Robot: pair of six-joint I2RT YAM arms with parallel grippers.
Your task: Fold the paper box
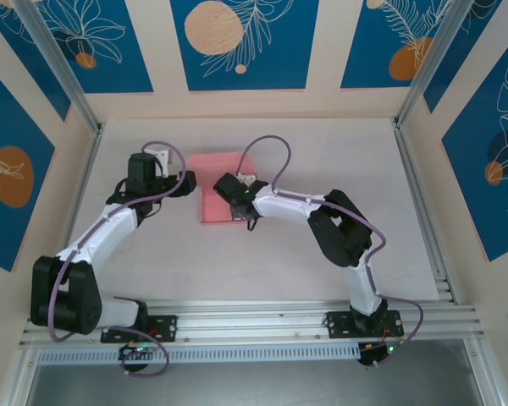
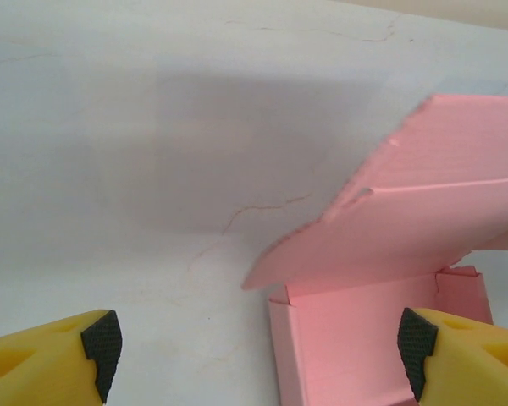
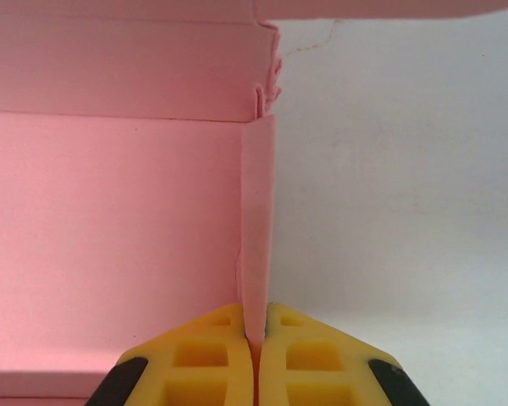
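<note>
Fingers of the right gripper (image 3: 256, 326) were pressed together on the thin upright side wall (image 3: 257, 220) of the paper box (image 3: 110, 237), pinching its near end. The left gripper (image 2: 258, 348) had its jaws spread wide and held nothing, with the box's near corner just ahead, between them. The box sat toward the far middle of the table (image 1: 347, 161), between the two wrists and a little left of centre.

Several things looked likely to go wrong. The pinched wall was a single thin sheet, so a pull or twist could crease it or tear it at the corner. Nothing else pinned the light box, so it might slide across the smooth table instead of folding. The lid flap (image 2: 423, 194) stood raised and tilted over the open tray, unsupported. It could flop the wrong way or snag on the left fingers if they closed in.

The box was pale pink matte card, faintly ribbed with fine parallel lines. Its edges were straight, and the lid had a rounded corner and a small notch. The table was pale and smooth, with hairline marks. The fingers were yellow plastic with moulded hollows and black ridged pads.
</note>
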